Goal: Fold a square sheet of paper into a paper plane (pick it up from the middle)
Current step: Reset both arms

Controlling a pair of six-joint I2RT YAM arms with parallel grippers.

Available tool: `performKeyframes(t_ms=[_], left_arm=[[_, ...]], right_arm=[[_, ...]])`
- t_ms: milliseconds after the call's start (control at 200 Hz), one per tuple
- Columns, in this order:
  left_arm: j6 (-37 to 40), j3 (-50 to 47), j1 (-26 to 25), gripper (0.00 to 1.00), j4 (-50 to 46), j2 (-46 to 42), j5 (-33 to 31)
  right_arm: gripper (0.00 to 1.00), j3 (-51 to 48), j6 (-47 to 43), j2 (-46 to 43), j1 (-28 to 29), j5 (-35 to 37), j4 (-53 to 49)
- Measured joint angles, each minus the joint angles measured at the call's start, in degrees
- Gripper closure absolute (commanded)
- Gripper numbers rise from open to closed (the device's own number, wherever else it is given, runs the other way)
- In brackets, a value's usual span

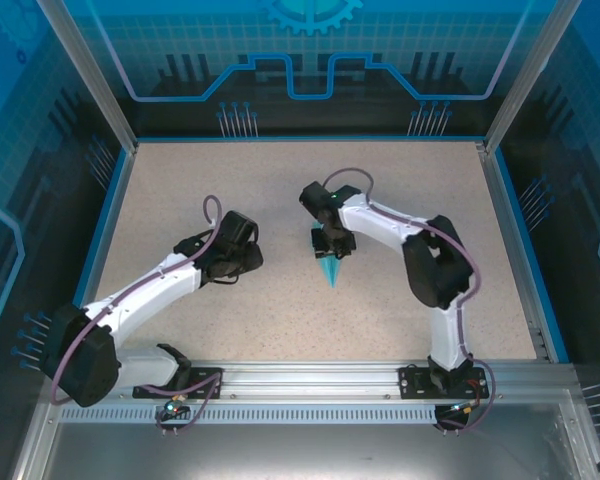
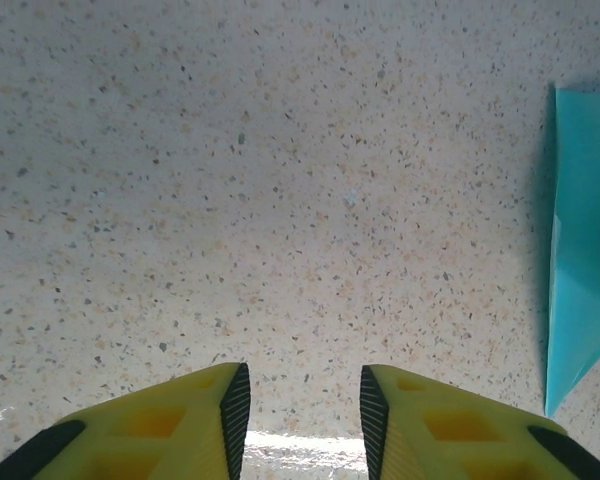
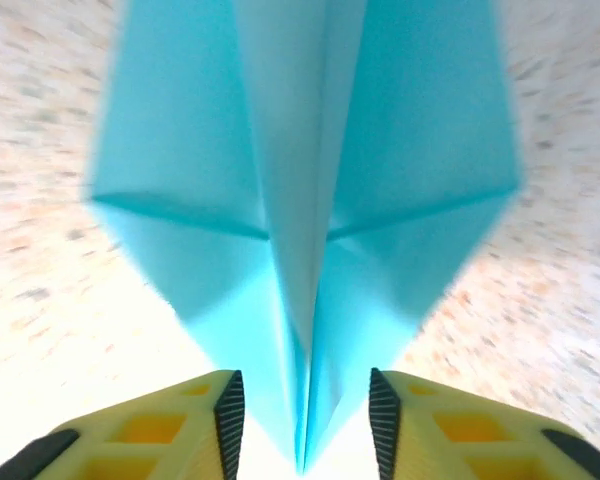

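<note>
The slim light-blue folded paper plane (image 1: 329, 270) lay mid-frame on the speckled beige tabletop (image 1: 400, 330), with bare room all around. The right wrist view showed its pointed end (image 3: 310, 150) between the right gripper's (image 3: 303, 405) spread fingers, unpinched. The left wrist view showed the left gripper (image 2: 303, 400) parted over bare surface, the plane at the right edge.

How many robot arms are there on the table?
2. The left arm stretches from the near-left corner toward the middle of the table. The right arm bends in from the near-right side, ending over the paper plane. None looks hidden.
</note>
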Motion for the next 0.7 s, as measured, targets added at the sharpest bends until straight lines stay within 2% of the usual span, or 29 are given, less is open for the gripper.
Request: performKeyframes(t_ms=[50,85,185,235,265,340,385,405,425,440,585,700], left_arm=[[0.66,0.00,0.04,0.59,-0.02,-0.85,-1.11],[0.87,0.00,0.15,0.57,-0.07,-1.46,-1.97],[2.23,0.00,0.87,0.43,-0.13,-3.37,-5.29],[2.71,-0.07,1.51,0.41,-0.07,-4.37,-7.15],[3.26,-0.17,2.08,0.36,0.09,-4.94,-8.31],[5.27,-0.83,4.04,0.16,0.79,-6.25,-11.15],[6.51,-1.25,5.49,0.07,1.05,-6.82,-13.27],[6.56,-1.40,5.90,0.02,1.20,-6.95,-13.92],[7.28,-1.55,6.51,0.01,1.36,-7.08,-15.02],[7.41,-1.68,6.88,0.02,1.60,-7.17,-15.52],[11.98,-3.87,11.52,0.02,5.51,-7.89,-19.85],[16.00,-5.51,16.98,0.01,10.14,-7.69,-20.96]], right_arm=[[0.47,-0.13,-0.33,-4.50,0.00,1.31,0.02],[0.47,-0.59,-0.90,-8.24,0.00,2.78,0.33],[0.42,-4.42,-1.68,-20.09,-0.13,9.29,1.88],[0.41,-7.54,-2.25,-26.01,-0.46,12.74,3.04],[0.40,-10.05,-2.54,-29.68,-0.96,14.93,4.13],[0.35,-16.83,-3.48,-37.62,-3.23,20.20,6.99],[0.26,-21.40,-3.98,-41.79,-5.16,23.58,8.85],[0.17,-23.12,-4.52,-43.04,-5.77,24.63,9.66],[0.05,-25.29,-4.92,-44.61,-6.75,26.05,10.78],[0.01,-26.75,-5.33,-45.55,-7.32,26.93,11.45],[0.00,-40.87,-9.86,-51.17,-14.80,33.99,21.44],[0.01,-48.30,-15.34,-49.70,-23.43,32.09,28.83]])
